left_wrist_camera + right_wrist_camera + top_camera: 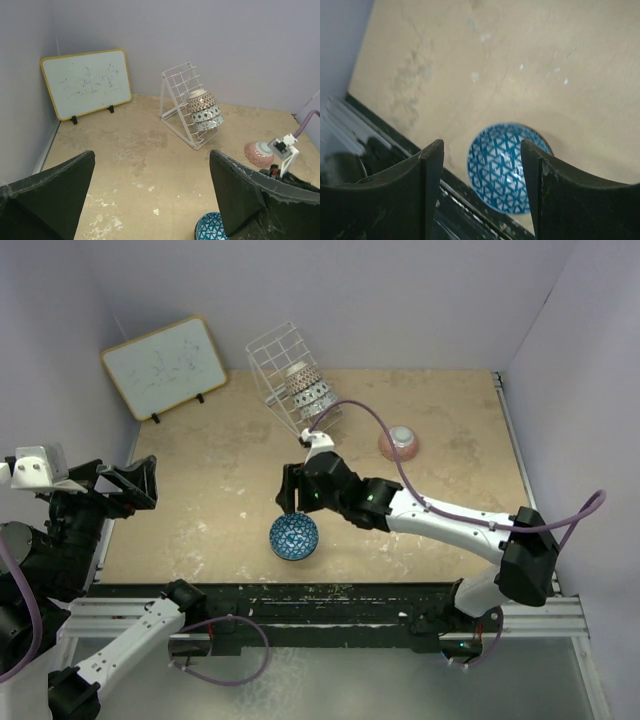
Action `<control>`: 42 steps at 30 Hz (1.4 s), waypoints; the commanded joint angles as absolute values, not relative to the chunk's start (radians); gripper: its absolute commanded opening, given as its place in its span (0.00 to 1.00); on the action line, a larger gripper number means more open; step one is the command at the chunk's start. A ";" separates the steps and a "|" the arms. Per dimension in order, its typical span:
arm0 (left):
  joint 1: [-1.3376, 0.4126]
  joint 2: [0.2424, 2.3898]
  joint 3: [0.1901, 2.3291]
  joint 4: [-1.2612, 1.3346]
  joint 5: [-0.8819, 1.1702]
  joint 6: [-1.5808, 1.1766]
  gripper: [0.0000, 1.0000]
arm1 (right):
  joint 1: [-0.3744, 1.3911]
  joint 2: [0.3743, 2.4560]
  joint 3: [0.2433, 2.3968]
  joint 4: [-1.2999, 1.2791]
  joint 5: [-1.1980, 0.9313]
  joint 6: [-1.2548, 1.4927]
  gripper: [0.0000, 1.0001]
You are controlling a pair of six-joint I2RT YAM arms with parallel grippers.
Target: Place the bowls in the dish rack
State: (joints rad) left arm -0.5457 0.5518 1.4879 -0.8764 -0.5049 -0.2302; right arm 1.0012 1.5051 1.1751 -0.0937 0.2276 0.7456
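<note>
Over the blue bowl [505, 167] at the table [470, 40] edge, the right gripper [482, 147] hangs half-open, seemingly empty, bare surface beyond.

Can't read scribbles on whiteboard [86, 82], too small; can't split stacked bowls [306, 390] in dish rack [272, 350] from top view, blurred into one lump. See only part of blue bowl [206, 226] in left wrist view, rest cut by btm edge & behind a finger [240, 195] of left gripper [152, 160]; pink bowl [255, 152] partly behind right arm [284, 147]. Can't see blue bowl's right rim in right wrist view, behind a finger [580, 200] of right gripper [481, 150].
</note>
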 commanded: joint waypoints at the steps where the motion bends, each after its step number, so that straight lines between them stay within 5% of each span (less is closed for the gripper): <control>1: -0.551 0.568 1.480 -0.822 -0.498 -0.213 0.99 | 1.072 1.462 1.175 -0.267 0.232 0.612 0.65; 12: -0.551 0.552 1.485 -0.833 -0.496 -0.211 0.99 | 1.259 1.731 1.384 -0.421 0.284 0.548 0.63; 31: -0.552 0.506 1.496 -0.901 -0.540 -0.224 0.99 | 1.281 1.910 1.495 -0.504 0.308 0.523 0.44; 39: -0.551 0.505 1.491 -0.900 -0.545 -0.225 0.99 | 1.281 1.911 1.506 -0.526 0.341 0.523 0.31; 42: -0.552 0.505 1.491 -0.900 -0.545 -0.227 0.99 | 1.282 1.906 1.511 -0.535 0.348 0.524 0.18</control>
State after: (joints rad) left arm -0.5457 0.5091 1.4792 -0.9112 -0.5323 -0.2253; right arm 1.2785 1.9270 1.4635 -0.4976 0.2989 0.5365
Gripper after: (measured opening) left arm 0.990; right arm 0.256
